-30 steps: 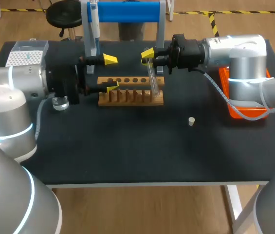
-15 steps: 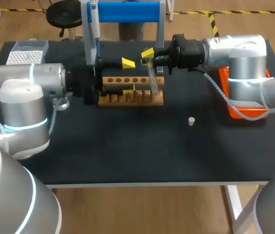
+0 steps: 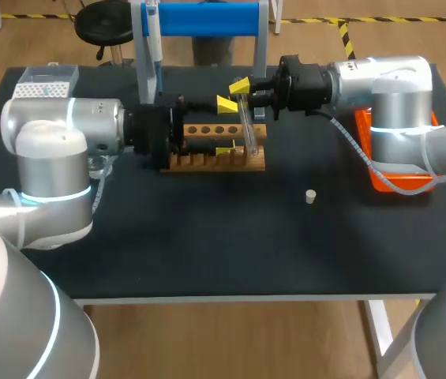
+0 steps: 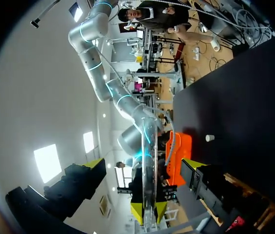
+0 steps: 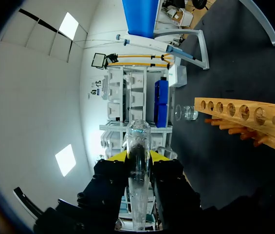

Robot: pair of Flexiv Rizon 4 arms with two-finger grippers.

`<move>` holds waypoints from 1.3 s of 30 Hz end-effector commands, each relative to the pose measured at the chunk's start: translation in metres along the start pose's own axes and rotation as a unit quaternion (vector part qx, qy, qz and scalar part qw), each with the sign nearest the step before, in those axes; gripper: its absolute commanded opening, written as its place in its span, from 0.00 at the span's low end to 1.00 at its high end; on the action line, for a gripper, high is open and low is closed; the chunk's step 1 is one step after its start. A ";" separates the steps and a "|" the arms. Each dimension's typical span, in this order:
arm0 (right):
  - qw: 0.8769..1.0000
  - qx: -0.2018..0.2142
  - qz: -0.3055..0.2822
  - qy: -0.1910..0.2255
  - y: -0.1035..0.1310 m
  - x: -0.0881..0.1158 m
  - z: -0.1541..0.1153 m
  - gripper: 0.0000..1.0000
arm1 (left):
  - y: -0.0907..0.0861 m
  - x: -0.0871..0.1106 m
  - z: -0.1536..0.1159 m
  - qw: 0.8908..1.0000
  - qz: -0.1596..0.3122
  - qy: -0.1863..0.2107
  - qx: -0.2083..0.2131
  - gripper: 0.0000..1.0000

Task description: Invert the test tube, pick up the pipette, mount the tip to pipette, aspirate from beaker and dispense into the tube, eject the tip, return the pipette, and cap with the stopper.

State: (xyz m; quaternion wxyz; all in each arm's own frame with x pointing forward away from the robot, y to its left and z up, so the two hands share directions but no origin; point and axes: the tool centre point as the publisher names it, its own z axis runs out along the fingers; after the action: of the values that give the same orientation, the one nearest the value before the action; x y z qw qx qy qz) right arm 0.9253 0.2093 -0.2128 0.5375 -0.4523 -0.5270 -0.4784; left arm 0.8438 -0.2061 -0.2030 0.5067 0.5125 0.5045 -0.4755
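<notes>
**Test tube gripped over the rack, left hand spread beside it**

The test tube (image 3: 247, 130) is held about level, one end pinched in the right hand (image 3: 238, 91). Its free end is above the three-o'clock end of the wooden rack (image 3: 207, 155), not in a hole. The left hand (image 3: 225, 127) is spread wide at the tube's nine o'clock, just beside it. The stopper (image 3: 310, 196) lies on the tabletop (image 3: 207, 237) at the rack's four o'clock, well apart.

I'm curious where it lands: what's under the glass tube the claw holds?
The wooden rack lies under the test tube in the right claw. They do not touch.
</notes>
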 end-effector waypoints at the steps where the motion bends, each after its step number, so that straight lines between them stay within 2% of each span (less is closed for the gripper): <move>1: 1.000 -0.001 0.000 -0.002 0.000 0.001 0.000 0.00 | 0.001 0.000 0.015 1.000 0.002 0.001 0.004 1.00; 20: 1.000 -0.001 0.000 -0.002 0.000 0.001 0.000 0.00 | 0.002 0.000 0.036 1.000 0.000 -0.005 0.007 1.00; 22: 1.000 -0.001 0.000 -0.002 0.000 0.001 0.000 0.00 | 0.002 0.000 0.037 1.000 0.000 -0.005 0.006 0.93; 27: 1.000 -0.001 0.000 -0.002 0.000 0.001 0.000 0.00 | 0.001 0.000 0.038 1.000 0.000 -0.003 0.006 0.64; 29: 1.000 -0.001 0.000 -0.002 0.000 0.001 0.000 0.00 | 0.001 0.000 0.039 1.000 -0.001 -0.002 0.005 0.58; 30: 1.000 -0.001 0.000 -0.002 0.000 0.001 0.000 0.00 | 0.001 0.000 0.039 1.000 -0.002 -0.001 0.005 0.50; 36: 1.000 -0.001 0.000 -0.002 0.000 0.001 0.000 0.00 | 0.000 0.001 0.038 1.000 -0.003 -0.001 0.005 0.44; 38: 1.000 -0.001 0.000 -0.002 0.000 0.001 0.000 0.00 | 0.000 0.001 0.038 1.000 -0.003 -0.001 0.005 0.32; 39: 1.000 -0.001 0.000 -0.002 0.000 0.001 0.000 0.00 | 0.000 0.002 0.038 1.000 -0.003 -0.002 0.004 0.20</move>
State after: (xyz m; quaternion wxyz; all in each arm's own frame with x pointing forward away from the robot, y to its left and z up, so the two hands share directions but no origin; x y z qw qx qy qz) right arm 0.9253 0.2094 -0.2123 0.5378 -0.4522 -0.5267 -0.4784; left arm 0.8452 -0.2431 -0.2054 0.5013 0.5131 0.5041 -0.4809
